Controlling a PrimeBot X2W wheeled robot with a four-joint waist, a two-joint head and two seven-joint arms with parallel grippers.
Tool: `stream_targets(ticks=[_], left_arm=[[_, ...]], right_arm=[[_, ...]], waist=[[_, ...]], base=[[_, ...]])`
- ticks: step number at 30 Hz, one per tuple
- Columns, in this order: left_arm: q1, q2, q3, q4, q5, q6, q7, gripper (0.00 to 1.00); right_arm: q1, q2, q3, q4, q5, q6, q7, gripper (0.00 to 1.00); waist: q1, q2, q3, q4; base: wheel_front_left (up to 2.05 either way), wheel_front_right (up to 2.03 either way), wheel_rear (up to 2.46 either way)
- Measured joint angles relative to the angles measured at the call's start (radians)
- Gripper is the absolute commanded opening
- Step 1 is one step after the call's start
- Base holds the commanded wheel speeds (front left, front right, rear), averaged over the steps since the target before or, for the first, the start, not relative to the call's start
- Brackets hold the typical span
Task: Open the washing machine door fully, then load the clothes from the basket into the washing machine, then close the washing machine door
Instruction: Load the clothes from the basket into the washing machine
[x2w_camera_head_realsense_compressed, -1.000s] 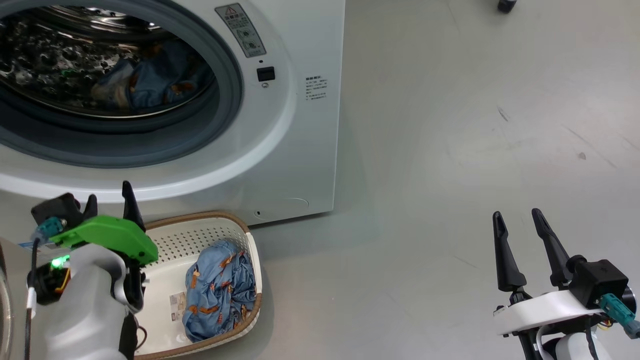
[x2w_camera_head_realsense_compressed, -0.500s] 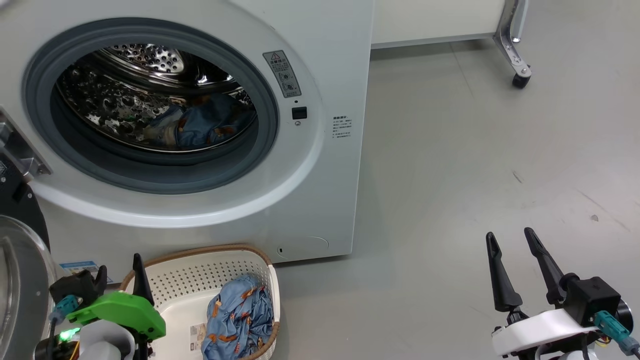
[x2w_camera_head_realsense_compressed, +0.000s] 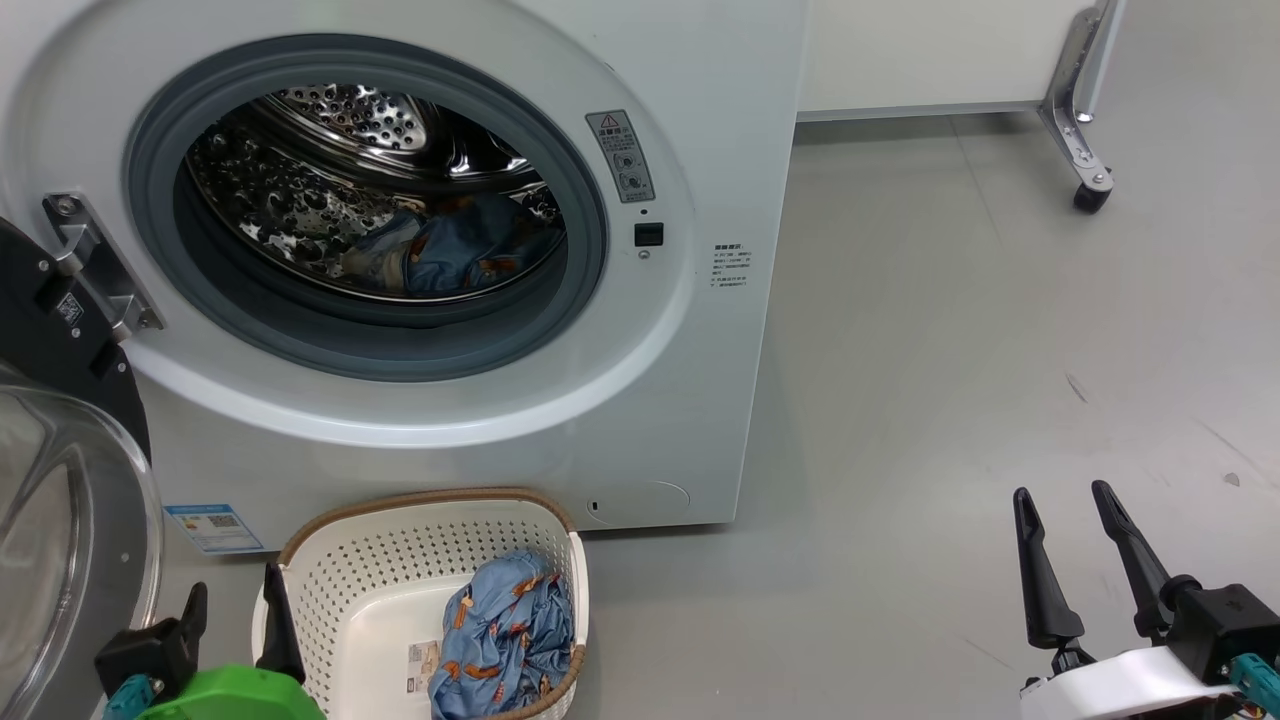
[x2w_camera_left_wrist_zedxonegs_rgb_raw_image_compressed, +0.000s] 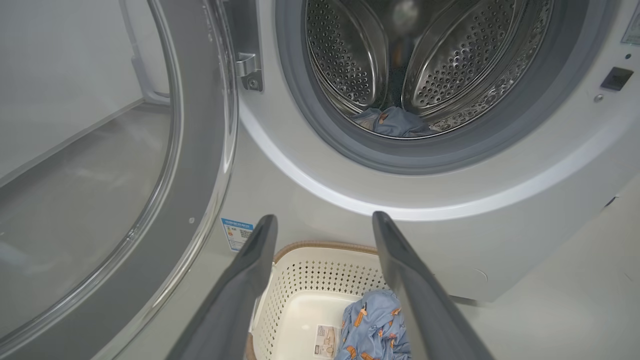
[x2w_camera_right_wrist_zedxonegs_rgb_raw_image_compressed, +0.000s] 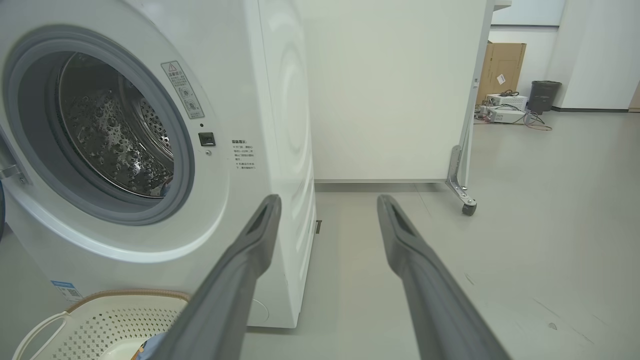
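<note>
mid-loading: left tool (x2w_camera_left_wrist_zedxonegs_rgb_raw_image_compressed: 325, 220) and right tool (x2w_camera_head_realsense_compressed: 1061, 498) gape empty, next i lower left onto blue printed cloth (x2w_camera_head_realsense_compressed: 505, 640) in cream perforated basket (x2w_camera_head_realsense_compressed: 430, 497).

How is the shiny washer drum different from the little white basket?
The round steel perforated drum is shiny metal; the cream-white perforated plastic basket is matt, with a brown woven rim. The drum opens toward the front; the basket opens upward, on the floor. Both have many small holes and hold blue printed cloth.
</note>
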Motion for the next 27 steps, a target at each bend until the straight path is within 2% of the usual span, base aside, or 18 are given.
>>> stream_targets(ticks=[7,27], left_arm=[[0.094,-0.001,0.010,-0.104,0.002,0.001,0.000,1.00],[0.201,-0.001,-0.007,-0.319,0.032,0.011,0.000,1.00]], right_arm=[[0.002,0.001,0.003,-0.009,-0.005,0.000,0.000,1.00],[0.064,-0.001,-0.005,0.003,-0.015,0.000,0.000,1.00]], waist=[[0.0000,0.0000,0.003,0.020],[0.0000,0.0000,0.026,0.023]], base=[[0.00,0.00,0.00],[0.00,0.00,0.00]])
